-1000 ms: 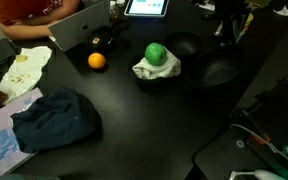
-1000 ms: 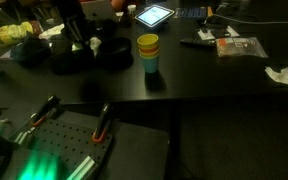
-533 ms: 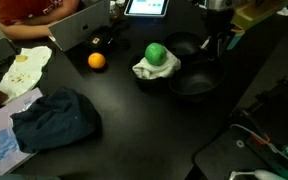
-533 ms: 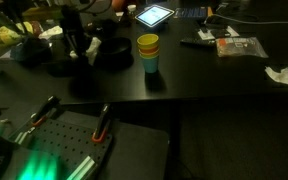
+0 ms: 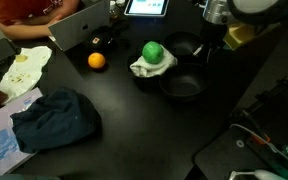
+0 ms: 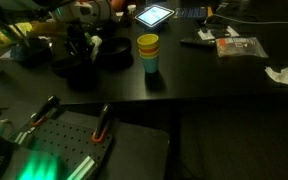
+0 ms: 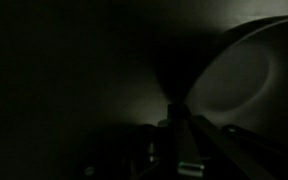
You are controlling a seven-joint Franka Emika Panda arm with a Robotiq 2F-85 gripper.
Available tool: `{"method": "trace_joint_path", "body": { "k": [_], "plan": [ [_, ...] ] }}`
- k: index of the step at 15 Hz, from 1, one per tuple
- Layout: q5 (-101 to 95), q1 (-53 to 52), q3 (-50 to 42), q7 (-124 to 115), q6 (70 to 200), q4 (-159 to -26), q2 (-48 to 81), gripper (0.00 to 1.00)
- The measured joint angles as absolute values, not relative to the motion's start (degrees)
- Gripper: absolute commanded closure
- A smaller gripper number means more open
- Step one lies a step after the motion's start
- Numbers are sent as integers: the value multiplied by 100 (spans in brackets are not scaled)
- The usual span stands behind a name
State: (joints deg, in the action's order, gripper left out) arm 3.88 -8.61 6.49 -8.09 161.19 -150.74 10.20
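My gripper (image 5: 205,57) comes down from the upper right and is shut on the edge of a black pan (image 5: 181,87), which rests on the dark table. In an exterior view the gripper (image 6: 80,52) stands over the same pan (image 6: 80,71). The wrist view is very dark: the closed fingers (image 7: 172,118) meet at the pan's rim, and the pan's pale inside (image 7: 252,78) fills the right. A second black bowl (image 5: 183,45) sits just behind. A green ball (image 5: 154,51) lies on a white cloth (image 5: 144,69) to the pan's left.
An orange (image 5: 96,61), a laptop (image 5: 79,25), a tablet (image 5: 146,7) and a blue cloth (image 5: 52,119) lie on the table. A person in red (image 5: 24,12) sits at the far edge. Stacked yellow cups (image 6: 147,51) stand beside the bowl (image 6: 114,54).
The gripper has carried the black pan down, leftward and a little nearer, from the right side to just below the green ball's cloth. The ball and its cloth have moved slightly left.
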Motion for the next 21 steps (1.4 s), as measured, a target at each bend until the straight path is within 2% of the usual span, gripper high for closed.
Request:
{"method": "trace_joint_path", "body": {
  "k": [3, 9, 10, 15, 18, 21],
  "plan": [
    [13, -902, 561, -920, 16609, -15198, 1049, 49],
    [-1859, -1318, -330, -2151, 16474, -15059, 801, 3],
    [-2315, -1382, -509, -2474, 16422, -14984, 726, 0],
    [-3938, -1431, -1070, -3664, 15977, -14363, 590, 0],
    [-4088, -1412, -1199, -3879, 15448, -14044, 632, 0],
    [-3611, -1058, -933, -3658, 15001, -13893, 796, 0]
  ]
}}
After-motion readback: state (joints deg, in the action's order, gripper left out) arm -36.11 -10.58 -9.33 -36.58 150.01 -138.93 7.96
